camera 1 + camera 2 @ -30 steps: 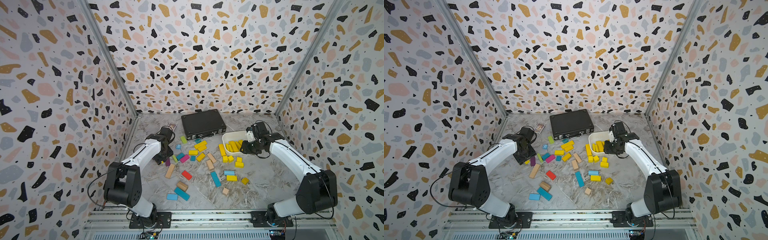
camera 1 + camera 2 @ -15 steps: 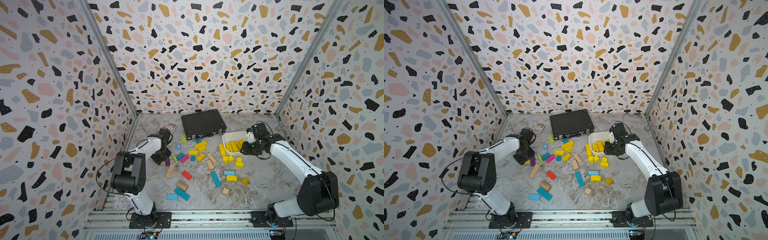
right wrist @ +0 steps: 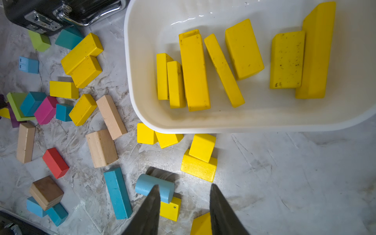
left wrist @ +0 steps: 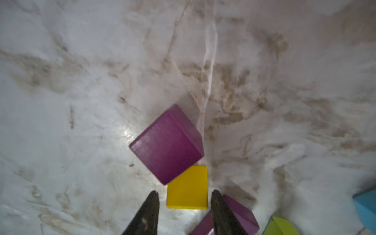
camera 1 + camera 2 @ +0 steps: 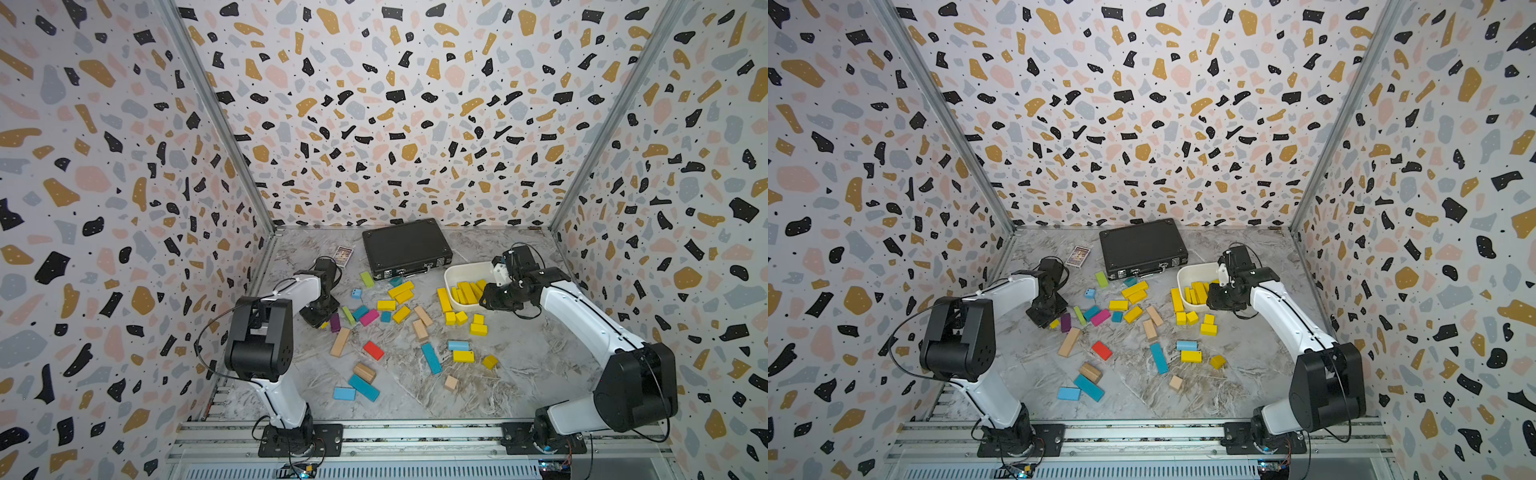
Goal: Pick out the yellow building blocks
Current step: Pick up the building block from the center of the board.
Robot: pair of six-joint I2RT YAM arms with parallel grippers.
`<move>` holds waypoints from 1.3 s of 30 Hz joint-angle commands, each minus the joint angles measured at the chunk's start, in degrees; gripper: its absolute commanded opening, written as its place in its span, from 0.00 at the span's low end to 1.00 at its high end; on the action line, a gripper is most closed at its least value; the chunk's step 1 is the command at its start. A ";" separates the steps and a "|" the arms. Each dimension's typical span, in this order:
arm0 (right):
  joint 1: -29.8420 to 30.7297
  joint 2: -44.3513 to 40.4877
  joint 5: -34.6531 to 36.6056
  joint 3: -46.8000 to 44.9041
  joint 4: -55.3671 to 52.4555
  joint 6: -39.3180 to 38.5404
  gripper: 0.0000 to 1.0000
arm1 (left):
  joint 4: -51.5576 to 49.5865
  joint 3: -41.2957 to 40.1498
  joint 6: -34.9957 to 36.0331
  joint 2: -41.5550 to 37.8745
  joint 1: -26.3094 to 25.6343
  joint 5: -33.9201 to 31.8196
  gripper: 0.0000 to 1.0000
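Note:
A small yellow block (image 4: pixel 187 187) lies on the marble table between the fingertips of my left gripper (image 4: pixel 184 194), which is open with a narrow gap on each side of it. In a top view that left gripper (image 5: pixel 322 318) is low at the left of the scatter. Several yellow building blocks (image 3: pixel 194 71) lie in the white tub (image 3: pixel 130 81). Others lie loose on the table (image 5: pixel 401 289), some beside the tub (image 5: pixel 478 329). My right gripper (image 3: pixel 184 191) is open and empty above the table by the tub's near side (image 5: pixel 488 299).
A purple cube (image 4: pixel 166 142) touches the small yellow block's far edge, and another purple block (image 4: pixel 240 215) lies under one left finger. Tan (image 5: pixel 340 341), red (image 5: pixel 373 350) and blue blocks (image 5: pixel 431 358) are scattered mid-table. A black case (image 5: pixel 407 247) and a card pack (image 5: pixel 343 254) lie at the back.
My left gripper's jaws have narrowed around the small yellow block, and the left arm's shoulder has swung. The right arm has not moved.

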 commanded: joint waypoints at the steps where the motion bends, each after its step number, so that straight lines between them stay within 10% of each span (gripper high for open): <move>1: -0.14 -0.69 -0.52 0.35 -1.15 -0.13 0.42 | 0.43 -1.19 -0.11 1.01 0.51 -0.98 0.40; 20: -0.13 -2.52 2.25 -0.02 -0.66 0.52 0.41 | 1.08 -1.49 10.62 -8.52 -1.45 2.94 0.09; 28: -0.14 -5.90 7.64 -1.79 1.13 2.30 0.41 | -3.23 10.15 13.65 -11.43 -17.44 2.83 0.10; 39: -0.15 -14.89 13.84 -3.09 -2.38 1.73 0.40 | -4.17 40.28 13.75 11.31 -37.12 10.39 0.10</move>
